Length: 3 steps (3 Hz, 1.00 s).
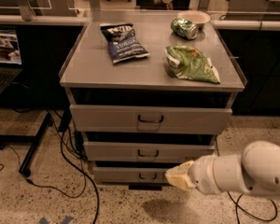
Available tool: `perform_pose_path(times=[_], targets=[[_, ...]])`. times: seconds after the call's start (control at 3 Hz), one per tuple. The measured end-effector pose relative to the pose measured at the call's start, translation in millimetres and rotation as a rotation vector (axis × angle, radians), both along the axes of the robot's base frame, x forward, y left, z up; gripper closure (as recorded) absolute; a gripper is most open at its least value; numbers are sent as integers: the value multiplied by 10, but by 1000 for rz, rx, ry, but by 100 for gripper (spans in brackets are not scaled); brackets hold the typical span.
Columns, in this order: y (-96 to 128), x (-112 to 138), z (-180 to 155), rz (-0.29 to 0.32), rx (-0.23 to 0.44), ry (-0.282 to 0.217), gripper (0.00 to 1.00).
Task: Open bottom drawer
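The bottom drawer (119,174) is the narrowest grey front of three in the metal cabinet, low near the floor, with a small dark bracket handle (147,176) at its centre. It looks shut or nearly flush under the middle drawer (112,151). My gripper (178,176) is the pale tan tip of the white arm (245,168), coming in from the right. It sits just right of the bottom drawer's handle and covers that end of the drawer front.
The top drawer (107,118) is widest. The cabinet top (91,62) carries a dark chip bag (123,42), a green chip bag (191,63), a green can (184,28) and a bowl (196,17). Cables (65,171) and a stand leg (35,143) lie on the floor at left.
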<state>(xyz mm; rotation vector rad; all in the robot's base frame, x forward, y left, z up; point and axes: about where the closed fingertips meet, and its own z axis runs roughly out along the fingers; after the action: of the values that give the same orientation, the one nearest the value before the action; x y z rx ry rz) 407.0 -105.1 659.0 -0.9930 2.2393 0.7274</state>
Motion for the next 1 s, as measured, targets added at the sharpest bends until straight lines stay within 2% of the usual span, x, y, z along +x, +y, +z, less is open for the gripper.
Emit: perform_pose_path(times=[0.33,0.67,1.0], targets=[[223,-346,-688,-158,108,69,100],[437,-481,-1113,-264,149,137,100],[389,-139,-1503,-420,160,179,100]])
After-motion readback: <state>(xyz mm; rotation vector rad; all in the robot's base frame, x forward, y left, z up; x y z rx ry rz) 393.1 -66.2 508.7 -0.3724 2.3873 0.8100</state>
